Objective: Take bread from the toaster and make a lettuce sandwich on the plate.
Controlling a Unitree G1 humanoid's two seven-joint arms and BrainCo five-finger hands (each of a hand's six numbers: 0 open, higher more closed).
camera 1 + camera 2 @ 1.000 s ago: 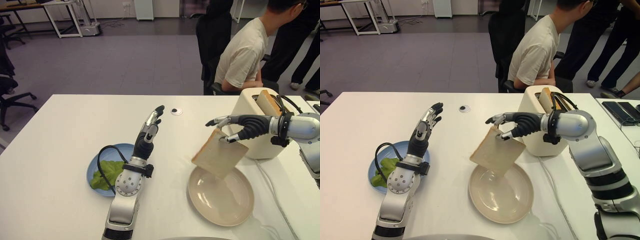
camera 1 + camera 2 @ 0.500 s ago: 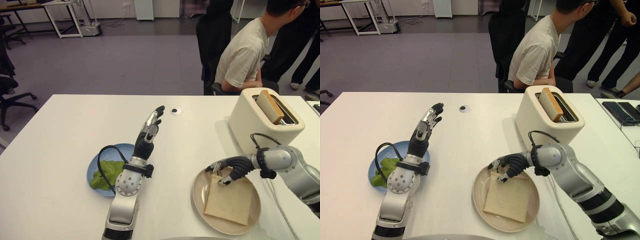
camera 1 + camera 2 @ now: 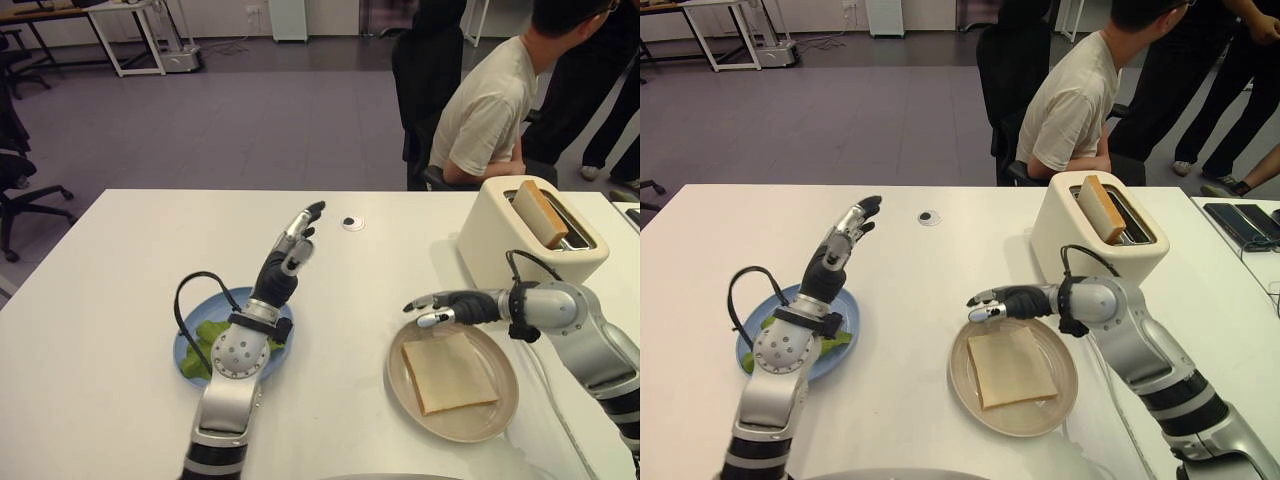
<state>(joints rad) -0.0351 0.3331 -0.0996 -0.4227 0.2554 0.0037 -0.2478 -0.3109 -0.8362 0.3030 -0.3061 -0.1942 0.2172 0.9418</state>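
A slice of white bread (image 3: 449, 372) lies flat on the beige plate (image 3: 488, 421) at the front right. My right hand (image 3: 447, 306) hovers open just above the plate's far rim, holding nothing. Behind it stands the cream toaster (image 3: 500, 232) with a second slice (image 3: 541, 213) sticking up from a slot. Green lettuce (image 3: 203, 335) rests on a blue plate (image 3: 185, 352) at the front left. My left hand (image 3: 285, 258) is open above that plate's far right edge, fingers stretched out toward the table's back.
A small round black-and-white fitting (image 3: 352, 222) sits in the tabletop near the far edge. A dark cable (image 3: 186, 298) loops beside my left wrist over the blue plate. A phone (image 3: 1240, 222) lies at the far right.
The right hand has let go of the bread, which now lies flat on the plate, and is now just above the far rim with fingers straightened. The left arm has shifted left.
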